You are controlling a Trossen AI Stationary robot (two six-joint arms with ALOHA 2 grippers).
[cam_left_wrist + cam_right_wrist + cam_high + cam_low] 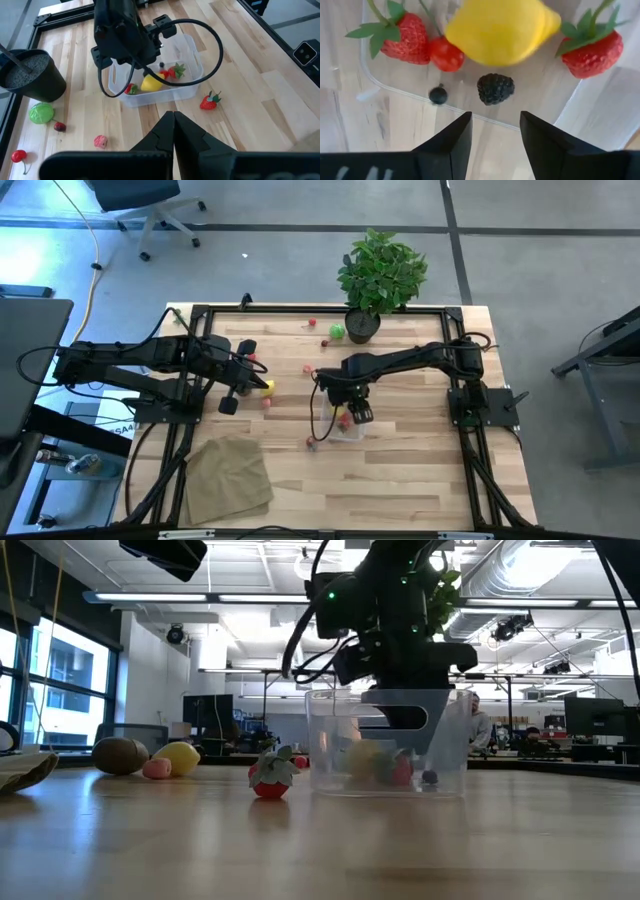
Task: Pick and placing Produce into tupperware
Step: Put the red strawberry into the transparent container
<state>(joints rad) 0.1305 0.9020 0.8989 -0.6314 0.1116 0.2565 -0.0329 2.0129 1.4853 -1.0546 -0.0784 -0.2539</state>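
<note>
The clear tupperware [349,430] stands on the table near the middle; its wall [330,745] shows in the low view. Inside lie a yellow lemon [500,30], two strawberries [405,37], a small red fruit [447,54], a blackberry [495,88] and a blueberry [438,95]. My right gripper [496,131] hangs open just above the container [192,52], pointing down and holding nothing. My left gripper [174,131] is shut and empty, hovering to the container's left [232,392]. A strawberry [270,776] rests on the table beside the container.
Loose produce lies about: a kiwi [120,755], a lemon [180,757] and a pink piece [157,768] near the left gripper, a green ball [337,332] and small red fruits [312,323] by the potted plant [378,275]. A tan cloth [228,475] lies at the near left.
</note>
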